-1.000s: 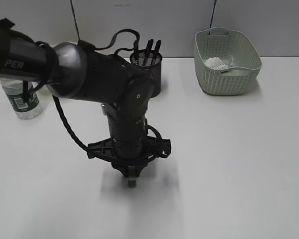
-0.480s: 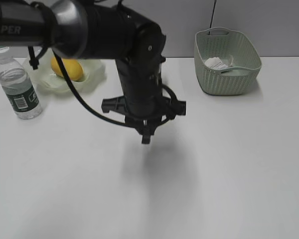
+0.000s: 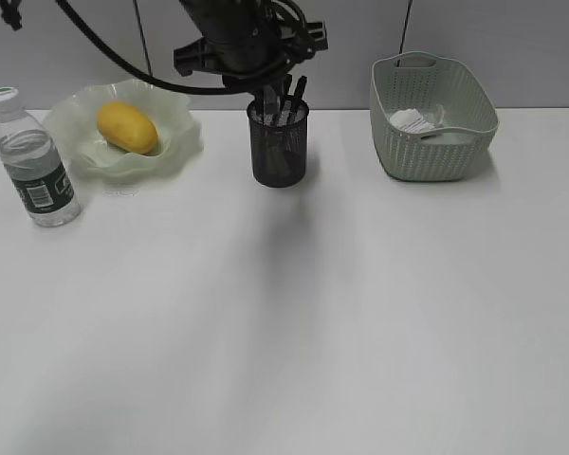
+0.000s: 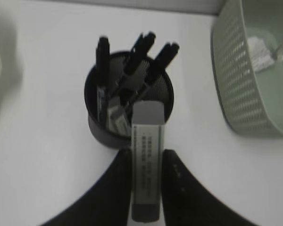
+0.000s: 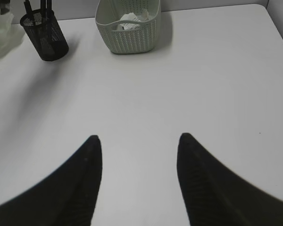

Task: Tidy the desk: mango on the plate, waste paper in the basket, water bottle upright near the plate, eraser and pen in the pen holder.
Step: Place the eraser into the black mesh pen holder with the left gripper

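Left hand clenched on eraser, poised above pen holder holding pens. Right hand released, empty over surface. Mango on plate.

In the exterior view the black left arm is cut off by the top edge. The crumpled white waste paper sits half hidden, seemingly, inside the pale green woven basket.
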Motion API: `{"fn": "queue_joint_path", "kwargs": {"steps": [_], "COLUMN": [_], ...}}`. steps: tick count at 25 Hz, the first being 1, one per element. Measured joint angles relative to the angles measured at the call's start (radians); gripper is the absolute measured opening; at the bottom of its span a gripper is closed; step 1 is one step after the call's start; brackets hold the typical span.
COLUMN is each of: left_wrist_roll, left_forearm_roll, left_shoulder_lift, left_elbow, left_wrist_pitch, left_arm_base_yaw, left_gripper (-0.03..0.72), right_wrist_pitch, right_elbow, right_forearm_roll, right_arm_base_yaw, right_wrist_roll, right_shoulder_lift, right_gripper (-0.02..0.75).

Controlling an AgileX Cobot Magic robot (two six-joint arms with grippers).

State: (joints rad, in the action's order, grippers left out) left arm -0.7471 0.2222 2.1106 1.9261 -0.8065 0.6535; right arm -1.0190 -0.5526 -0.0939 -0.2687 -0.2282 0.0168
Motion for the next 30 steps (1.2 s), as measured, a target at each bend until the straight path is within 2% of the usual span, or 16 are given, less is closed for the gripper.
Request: {"fn": "queue_joint_path", "kwargs": {"steps": [5, 8, 19, 26, 30], "left_wrist_roll": [0.000, 0.000, 0.000, 0.000, 0.000], "left_forearm_roll": [0.092, 0.101, 0.150, 0.213, 0.224], "left_shoulder_lift": [0.022, 0.048, 0.159, 0.166, 0.166], "left_elbow": [0.000, 0.000, 0.000, 0.000, 0.000], "left_wrist_pitch": [0.172, 0.251, 0.371, 0.375, 0.375], "left_arm_base_yaw": [-0.032, -0.043, -0.052, -0.052, -0.052], "left_gripper": [0.151, 0.151, 0.160, 0.305, 0.325], "right_wrist_pitch": [0.000, 0.000, 0.002, 0.002, 0.002], "right_elbow": [0.000, 0.000, 0.000, 0.000, 0.000], "right_forearm_roll": [0.000, 0.000, 0.000, 0.000, 0.000], "right_arm_base_yaw": [0.000, 0.000, 0.000, 0.000, 0.000], "right_wrist_roll": [0.000, 0.000, 0.000, 0.000, 0.000], "right_shoulder_lift": [0.000, 0.000, 0.000, 0.000, 0.000], "right_gripper": [0.417, 0.417, 0.417, 0.416, 0.416]}}
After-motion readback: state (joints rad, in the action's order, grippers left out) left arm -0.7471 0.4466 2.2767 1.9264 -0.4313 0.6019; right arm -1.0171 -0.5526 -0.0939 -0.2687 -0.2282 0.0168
